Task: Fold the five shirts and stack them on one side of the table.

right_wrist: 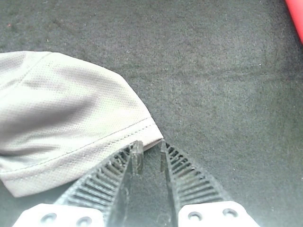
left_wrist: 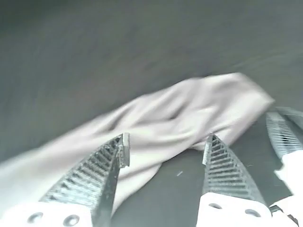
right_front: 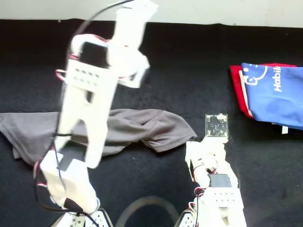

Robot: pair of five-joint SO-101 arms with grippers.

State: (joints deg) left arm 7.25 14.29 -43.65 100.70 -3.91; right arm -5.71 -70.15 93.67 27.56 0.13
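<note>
A grey shirt (right_front: 137,127) lies crumpled across the black table (right_front: 189,71), from the left edge to the middle. My left arm (right_front: 90,104) is raised above it. My left gripper (left_wrist: 165,149) hangs open over the grey shirt (left_wrist: 180,113), apart from it. My right gripper (right_wrist: 150,155) sits low at the shirt's right corner. Its fingers stand a narrow gap apart, with the hem corner (right_wrist: 149,135) just at the tips. A folded blue shirt (right_front: 277,94) rests on a folded red shirt (right_front: 239,87) at the right side.
My right arm (right_front: 210,170) stands at the front, right of the middle. Its gripper (left_wrist: 284,135) also shows in the left wrist view, beside the shirt's corner. Bare black cloth (right_wrist: 222,71) lies between the grey shirt and the folded pile.
</note>
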